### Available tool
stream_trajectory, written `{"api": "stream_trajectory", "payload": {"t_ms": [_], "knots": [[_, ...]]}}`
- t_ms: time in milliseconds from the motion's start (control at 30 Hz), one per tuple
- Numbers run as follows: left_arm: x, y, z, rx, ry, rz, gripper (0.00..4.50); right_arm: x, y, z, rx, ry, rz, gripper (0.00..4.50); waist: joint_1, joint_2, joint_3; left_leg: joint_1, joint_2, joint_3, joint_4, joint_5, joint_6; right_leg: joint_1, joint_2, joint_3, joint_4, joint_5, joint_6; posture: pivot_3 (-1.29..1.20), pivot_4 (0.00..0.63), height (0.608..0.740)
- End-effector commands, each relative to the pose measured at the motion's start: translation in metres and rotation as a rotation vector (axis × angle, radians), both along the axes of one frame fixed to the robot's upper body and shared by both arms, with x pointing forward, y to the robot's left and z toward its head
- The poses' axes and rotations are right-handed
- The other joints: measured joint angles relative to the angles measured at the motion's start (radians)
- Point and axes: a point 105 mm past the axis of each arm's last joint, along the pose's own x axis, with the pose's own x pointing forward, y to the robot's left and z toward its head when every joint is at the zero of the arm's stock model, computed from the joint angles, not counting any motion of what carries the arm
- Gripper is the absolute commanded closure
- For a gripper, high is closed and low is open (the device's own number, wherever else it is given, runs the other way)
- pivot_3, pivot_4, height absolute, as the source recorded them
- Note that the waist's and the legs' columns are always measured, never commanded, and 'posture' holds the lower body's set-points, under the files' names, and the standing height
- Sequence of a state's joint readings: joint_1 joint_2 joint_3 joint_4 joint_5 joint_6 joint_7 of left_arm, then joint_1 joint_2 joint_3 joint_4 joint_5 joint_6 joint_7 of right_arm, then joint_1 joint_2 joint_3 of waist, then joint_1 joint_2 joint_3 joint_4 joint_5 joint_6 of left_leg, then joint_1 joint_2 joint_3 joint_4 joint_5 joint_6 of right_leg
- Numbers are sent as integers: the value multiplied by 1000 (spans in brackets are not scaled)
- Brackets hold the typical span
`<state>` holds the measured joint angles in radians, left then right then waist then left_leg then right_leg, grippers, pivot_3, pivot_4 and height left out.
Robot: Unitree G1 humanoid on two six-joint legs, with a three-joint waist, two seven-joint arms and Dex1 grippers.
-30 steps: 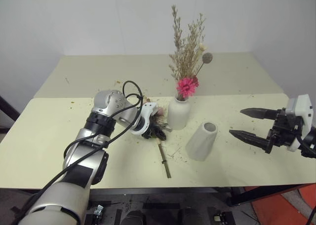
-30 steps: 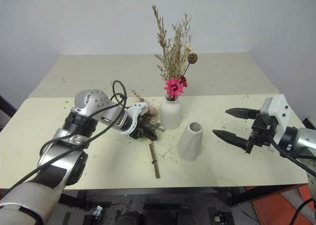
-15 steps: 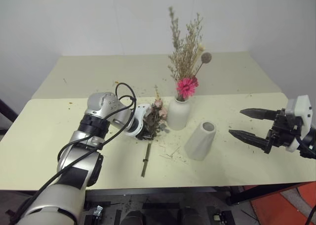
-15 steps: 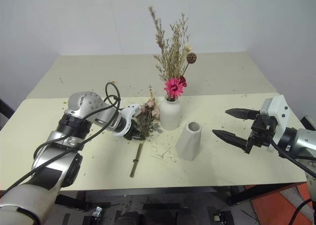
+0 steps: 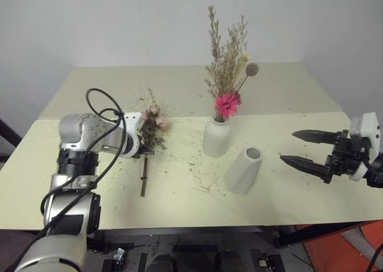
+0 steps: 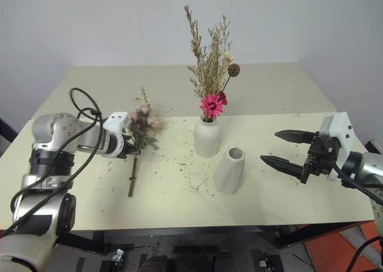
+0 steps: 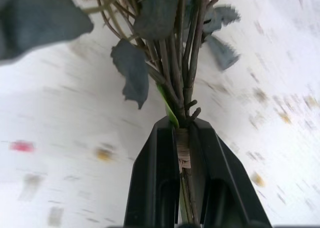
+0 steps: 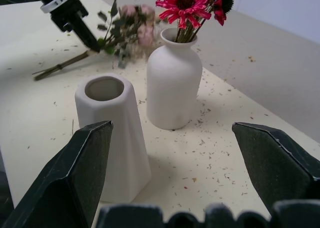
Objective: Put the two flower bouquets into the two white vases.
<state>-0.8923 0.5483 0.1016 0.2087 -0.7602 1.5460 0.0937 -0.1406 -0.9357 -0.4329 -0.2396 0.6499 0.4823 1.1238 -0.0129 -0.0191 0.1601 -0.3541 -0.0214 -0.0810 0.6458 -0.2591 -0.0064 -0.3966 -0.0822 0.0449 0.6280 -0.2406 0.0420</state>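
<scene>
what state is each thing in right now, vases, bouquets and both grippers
bottle vase: upright, holding the dried grass bouquet
tapered vase: upright, empty
rose bouquet: stems clamped in the left gripper, stem ends down by the table
left gripper: shut on the rose stems
right gripper: open, holding nothing, beside the tapered vase

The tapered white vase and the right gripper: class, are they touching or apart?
Apart. In the left eye view the tapered vase stands on the table with bare tabletop between it and the open right gripper.
</scene>
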Motion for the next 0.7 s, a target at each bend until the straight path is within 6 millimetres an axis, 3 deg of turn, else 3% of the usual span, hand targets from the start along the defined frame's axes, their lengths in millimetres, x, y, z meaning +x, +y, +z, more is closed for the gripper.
{"api": "stream_trajectory", "payload": {"t_ms": [33, 100, 300, 533, 700], "knots": [[12, 2, 57, -84, -388, -18, 4394, -6, -3, 14, -27, -43, 43, 0, 1, 0, 0, 0, 0, 0, 0, 0, -1, 0, 0, 0, 0, 0, 0, 0, 150, 740], [8, -4, 77, -147, -528, -87, 4394, -8, -8, 15, -33, -24, 53, 0, 1, 0, 0, 0, 0, 0, 0, 1, -4, -1, 0, 0, 0, 0, 0, 0, 150, 740], [-9, -18, 113, -253, -742, -261, 4394, -13, -19, 16, -38, 4, 53, 0, 1, 0, 0, 0, 0, 1, 0, 1, -4, 1, 0, -1, -1, 0, 0, 0, 150, 740], [-53, -36, 160, -527, -936, -576, 4394, -15, -30, 9, -50, 28, -2, 0, -4, 0, 0, 0, 0, 1, 0, 1, -4, 1, 0, 0, -1, 0, 0, 0, 150, 740], [-73, -50, 168, -642, -990, -758, 4394, -17, -35, 5, -50, 38, -26, 0, -2, 0, 0, 1, 1, 1, 0, 0, -3, 3, 1, 0, -1, 0, 0, 0, 150, 740]]}}
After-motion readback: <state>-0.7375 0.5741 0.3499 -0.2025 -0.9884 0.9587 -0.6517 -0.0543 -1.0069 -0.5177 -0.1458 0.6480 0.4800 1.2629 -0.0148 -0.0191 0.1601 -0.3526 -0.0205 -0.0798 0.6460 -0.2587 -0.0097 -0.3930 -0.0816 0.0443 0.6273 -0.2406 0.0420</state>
